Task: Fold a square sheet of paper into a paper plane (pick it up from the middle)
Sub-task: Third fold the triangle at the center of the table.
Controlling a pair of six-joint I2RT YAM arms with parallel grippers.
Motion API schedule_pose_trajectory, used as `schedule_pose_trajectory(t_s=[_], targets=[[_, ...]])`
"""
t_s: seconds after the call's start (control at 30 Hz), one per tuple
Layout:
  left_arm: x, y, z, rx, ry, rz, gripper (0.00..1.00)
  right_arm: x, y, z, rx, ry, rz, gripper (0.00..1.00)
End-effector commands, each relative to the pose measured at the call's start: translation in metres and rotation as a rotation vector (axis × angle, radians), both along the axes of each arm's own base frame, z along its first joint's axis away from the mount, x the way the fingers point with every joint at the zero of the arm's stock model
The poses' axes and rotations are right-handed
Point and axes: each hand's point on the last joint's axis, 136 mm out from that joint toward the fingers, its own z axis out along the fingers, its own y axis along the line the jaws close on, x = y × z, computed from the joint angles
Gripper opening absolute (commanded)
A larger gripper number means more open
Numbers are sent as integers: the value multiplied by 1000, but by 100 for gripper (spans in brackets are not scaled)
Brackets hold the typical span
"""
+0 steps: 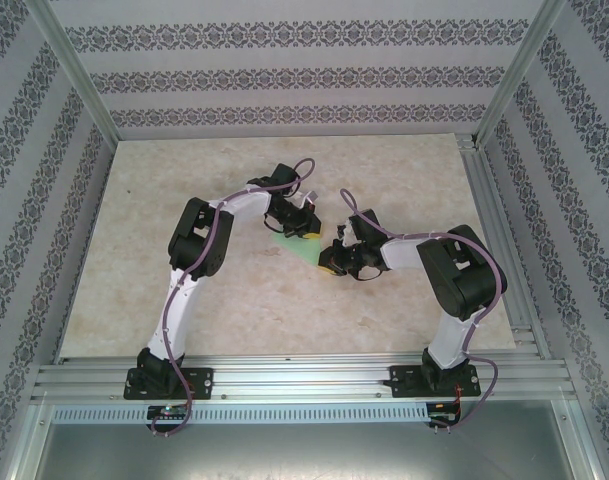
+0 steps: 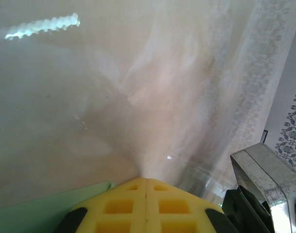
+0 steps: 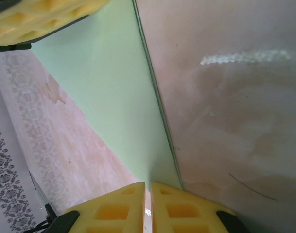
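Right wrist view, nearest part: the right gripper (image 3: 148, 187) is seen w/ its two yellow fingers almost together. The narrow end of the square sheet of paper (image 3: 113, 87) runs into the thin slit btw. them, but the gripper is judged not to be clamped on the sheet. From there the light-green paper goes away as a long flat band on the bench (image 3: 235, 121). One straight, sharp edge is seen on its right side, prob. a crease. At the far end of the band a yellow pad of the other arm is seen, touching the paper or just over it.

Left wrist view: the left gripper (image 2: 146, 182) is closed, fingers fully together w/ nothing visible btw. them. A corner of the green sheet lies just beside it, low on the left. Whether the tips press on the paper cannot be told.

Top external view: the sheet is found near the bench centre, btw. both grippers and mostly covered by them.

Handling, as a judgement: the paper is expected to be v. light, thin and limp. It should slide easily on the smooth bench and keep every crease, also a wrong one. It could be torn if pulled from both ends. A hold at the creased edge is advised, where the layers are stiffer, or a light pinch in the middle.
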Motion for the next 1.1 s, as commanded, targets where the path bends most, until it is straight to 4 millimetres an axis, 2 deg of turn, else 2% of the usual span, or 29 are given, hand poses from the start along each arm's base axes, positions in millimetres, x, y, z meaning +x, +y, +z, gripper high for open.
schedule_pose_trajectory(t_s=[0.0, 0.27, 0.67, 0.77, 0.9, 1.0, 1.07], targets=[[13, 11, -6, 35, -36, 3, 3, -22, -25, -53, -161, 109, -34, 12], [23, 19, -13, 51, -29, 13, 4, -23, -24, -56, -159, 115, -36, 12], [42, 29, -8, 32, -29, 30, 6, -20, -23, -51, -151, 105, -38, 12], [48, 26, 11, 6, -57, 28, 8, -12, -16, -35, -118, 66, -28, 13], [54, 27, 55, -5, -136, 33, 12, 9, -7, 15, -101, -64, 3, 21], [61, 39, 88, 19, -214, 78, 19, 22, -11, 52, -152, -177, 22, 29], [66, 54, 106, 52, -259, 138, 24, 26, -18, 64, -241, -242, 46, 34]])
